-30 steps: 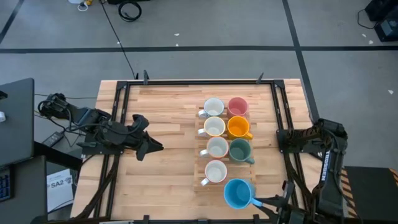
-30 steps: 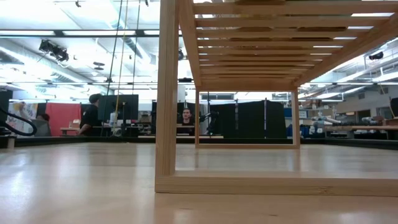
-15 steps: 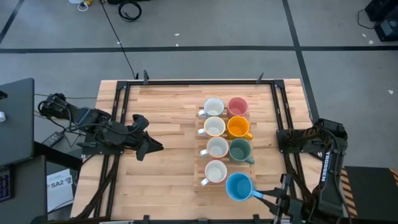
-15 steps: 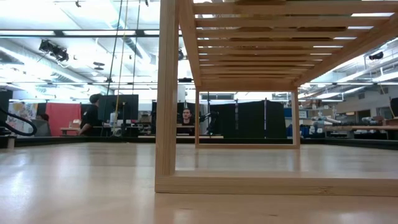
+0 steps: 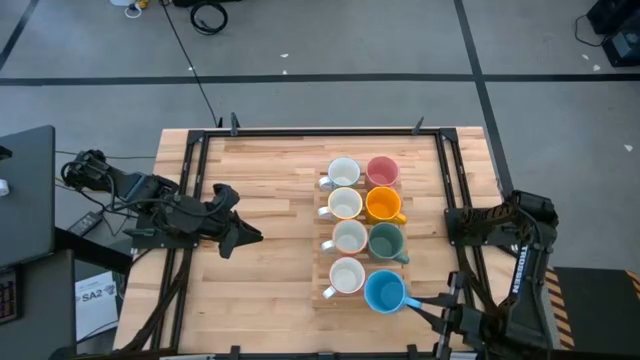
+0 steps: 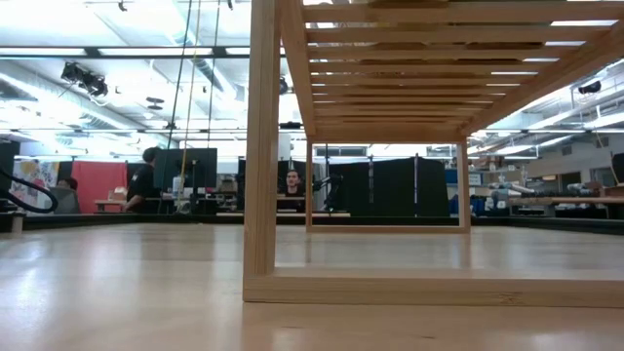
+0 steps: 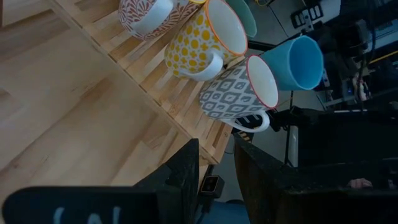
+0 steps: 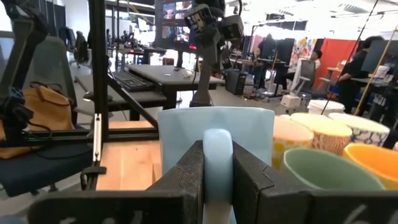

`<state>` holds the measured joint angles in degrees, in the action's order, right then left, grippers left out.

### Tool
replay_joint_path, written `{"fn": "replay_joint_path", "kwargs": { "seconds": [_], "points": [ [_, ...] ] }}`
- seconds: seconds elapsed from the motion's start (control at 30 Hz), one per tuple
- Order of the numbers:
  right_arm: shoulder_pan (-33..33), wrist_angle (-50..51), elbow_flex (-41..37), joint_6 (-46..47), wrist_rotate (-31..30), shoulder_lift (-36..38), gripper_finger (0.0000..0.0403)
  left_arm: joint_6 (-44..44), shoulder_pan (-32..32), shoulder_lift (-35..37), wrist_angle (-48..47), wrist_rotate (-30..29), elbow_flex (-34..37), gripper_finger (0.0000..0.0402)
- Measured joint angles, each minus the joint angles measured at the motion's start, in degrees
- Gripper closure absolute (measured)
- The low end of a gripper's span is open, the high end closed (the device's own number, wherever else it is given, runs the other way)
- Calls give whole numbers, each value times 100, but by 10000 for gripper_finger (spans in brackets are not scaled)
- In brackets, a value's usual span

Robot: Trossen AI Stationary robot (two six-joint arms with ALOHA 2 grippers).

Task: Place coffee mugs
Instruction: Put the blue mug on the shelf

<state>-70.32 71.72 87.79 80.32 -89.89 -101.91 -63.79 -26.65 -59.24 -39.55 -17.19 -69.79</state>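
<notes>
A wooden rack [image 5: 320, 296] stands mid-table with two rows of mugs. The left row holds several cream mugs [image 5: 346, 276]. The right row holds the pink [image 5: 382, 171], orange [image 5: 384, 204] and dark green [image 5: 386, 241] mugs. The blue mug [image 5: 384, 292] is at the near end of the right row, beside the nearest cream mug. My right gripper [image 5: 418, 303] is shut on it. My left gripper [image 5: 250, 238] waits narrowly open over bare table left of the rack. Its wrist view shows patterned mugs [image 7: 239, 93] and the blue mug [image 7: 292, 62]. The low view shows only the rack's frame [image 6: 261, 146]. My right gripper pinches the blue mug's handle [image 8: 217, 155] between its two fingers [image 8: 249, 180]. It comes in level from the table's near right side. The mug stands upright with its mouth up. Whether its base rests on the rack I cannot tell.
Dark metal frames [image 5: 455, 215] run along both table sides. There is bare wood [image 5: 270, 180] left of the rack. A dark screen [image 5: 25, 190] and cables sit off the left edge. People and desks show in the room beyond [image 6: 146, 180].
My right gripper has moved toward the far edge, carrying the blue mug from the table's near edge up to the near end of the rack's right row, beside the nearest cream mug. The mug has stayed upright.
</notes>
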Motion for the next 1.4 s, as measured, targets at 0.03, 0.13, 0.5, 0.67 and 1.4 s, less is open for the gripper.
{"fn": "replay_joint_path", "kwargs": {
  "seconds": [0.03,0.13,0.5,0.67,1.4],
  "points": [
    [0,-10,-77,95,-2,0,347,0,0,-1,0,0,0,294],
    [11,-6,-328,394,2,0,347,0,0,-1,0,2,1,294],
    [122,-68,-878,869,2,0,347,-4,0,-1,0,0,1,294],
    [139,-335,-1057,867,-5,0,343,-4,0,-1,2,0,0,294],
    [157,-389,-1159,813,954,2,338,-13,0,-1,35,-3,1,294]
  ]
}}
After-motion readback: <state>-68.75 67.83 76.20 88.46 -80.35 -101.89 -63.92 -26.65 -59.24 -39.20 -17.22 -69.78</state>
